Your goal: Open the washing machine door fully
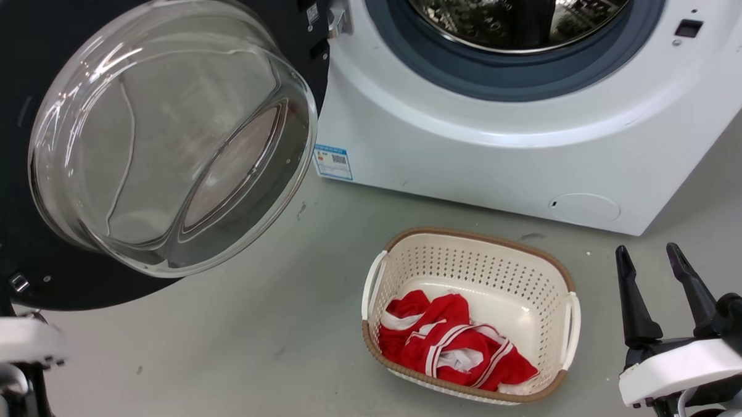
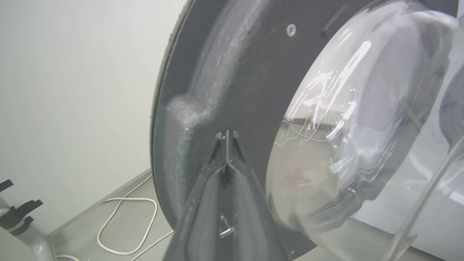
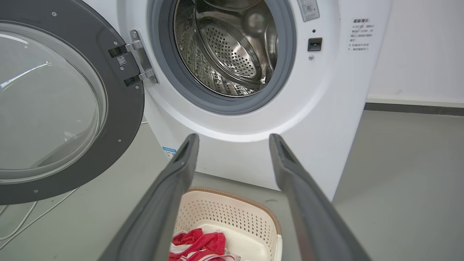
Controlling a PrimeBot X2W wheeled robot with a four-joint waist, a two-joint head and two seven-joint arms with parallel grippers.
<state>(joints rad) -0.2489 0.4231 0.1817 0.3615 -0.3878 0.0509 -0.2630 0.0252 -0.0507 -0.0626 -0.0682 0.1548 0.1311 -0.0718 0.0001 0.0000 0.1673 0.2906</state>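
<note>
My left gripper [image 2: 227, 137] nearest, fingers together.
Round glossy black glass-bowled door [image 2: 253, 72] dead ahead at twelve o'clock; right gripper [image 1: 648, 252] spread.

**Cut off, blurred, unreadable**

Head view: washing machine door [image 1: 0, 184] runs off left + top edges; drum [image 1: 518, 12] cut at top, washing machine [image 1: 468, 162] cut at right. Blue label [image 1: 332, 162] txt too small to read.
Left wrist view: glass bowl [image 2: 362, 108] smeared w/ glare, blurred toward right edge — can't tell if left gripper [image 2: 227, 133] tips touch the door.
Right wrist view: basket [image 3: 232, 214] partly behind right gripper [image 3: 232, 137], cut at bottom; red garment [image 3: 197, 244] too — kind unclear.
</note>
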